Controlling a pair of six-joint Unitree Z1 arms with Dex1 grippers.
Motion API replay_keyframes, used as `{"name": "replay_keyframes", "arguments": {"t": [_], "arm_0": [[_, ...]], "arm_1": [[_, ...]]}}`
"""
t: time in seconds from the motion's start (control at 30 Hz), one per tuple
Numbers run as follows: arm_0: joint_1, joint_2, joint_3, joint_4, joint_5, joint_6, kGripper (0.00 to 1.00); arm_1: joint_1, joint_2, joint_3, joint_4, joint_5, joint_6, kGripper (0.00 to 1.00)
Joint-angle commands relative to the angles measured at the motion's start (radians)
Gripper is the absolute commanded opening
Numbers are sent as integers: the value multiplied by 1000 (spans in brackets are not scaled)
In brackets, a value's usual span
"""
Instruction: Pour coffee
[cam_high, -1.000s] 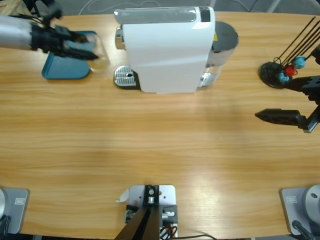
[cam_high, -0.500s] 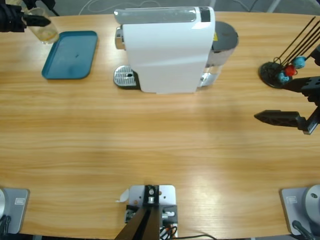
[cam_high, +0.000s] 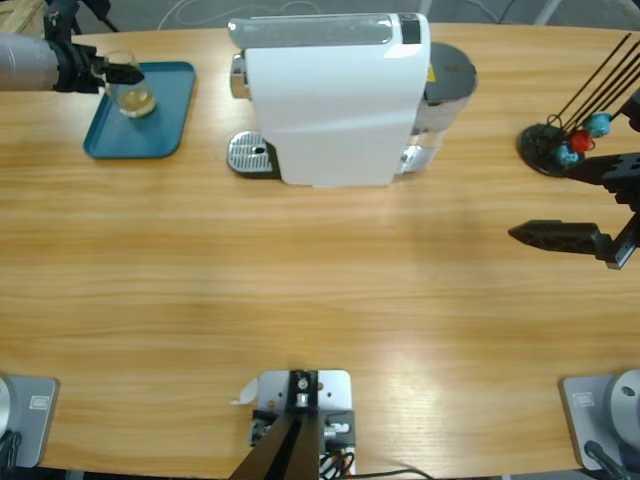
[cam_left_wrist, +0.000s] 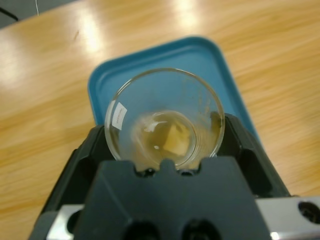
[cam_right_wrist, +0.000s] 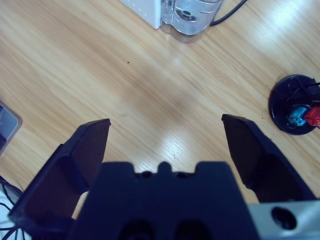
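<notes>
One shallow layer of pale amber coffee (cam_left_wrist: 167, 137) lies in the bottom of a clear glass tumbler (cam_high: 133, 87), upright over the teal tray (cam_high: 150, 130) at the desk's (cam_high: 320, 290) far left corner. The left pincer (cam_high: 118, 73) is closed on the tumbler, a black jaw against each side of its wall. A small white sticker (cam_left_wrist: 118, 114) sits inside the rim; its writing cannot be read. The right pincer (cam_right_wrist: 165, 137) hangs with jaws wide apart over bare wood, holding nothing, near the white coffee machine (cam_high: 335, 100) and a black stand (cam_high: 548, 148).
</notes>
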Motion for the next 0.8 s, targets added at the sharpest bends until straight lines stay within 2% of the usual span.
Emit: {"name": "replay_keyframes", "arguments": {"t": [0.03, 0.17, 0.2, 0.23, 0.27, 0.5, 0.63, 0.8], "arm_0": [[-19, 56, 39, -46, 16, -19, 0], [-24, 56, 39, -48, 15, -27, 0], [-24, 56, 40, -48, 14, -49, 411], [-26, 55, 46, -48, 14, -83, 908], [-28, 43, 61, -48, 14, -107, 982], [-26, -69, 115, -48, 75, -108, 996], [-12, -175, 128, -48, 65, -108, 996], [-120, -430, 221, -21, 49, -110, 996]], "arm_1": [[14, 15, 7, 7, 13, -9, 1000], [14, 15, 7, 7, 13, -9, 1000], [14, 14, 7, 7, 13, -9, 1000], [14, 13, 7, 7, 13, -9, 1000], [15, 9, 9, 7, 14, -9, 1000], [27, -4, 12, 5, 13, -9, 1000], [31, -23, 19, 0, 10, -9, 1000], [31, -31, 23, -4, -3, -5, 1000]]}}
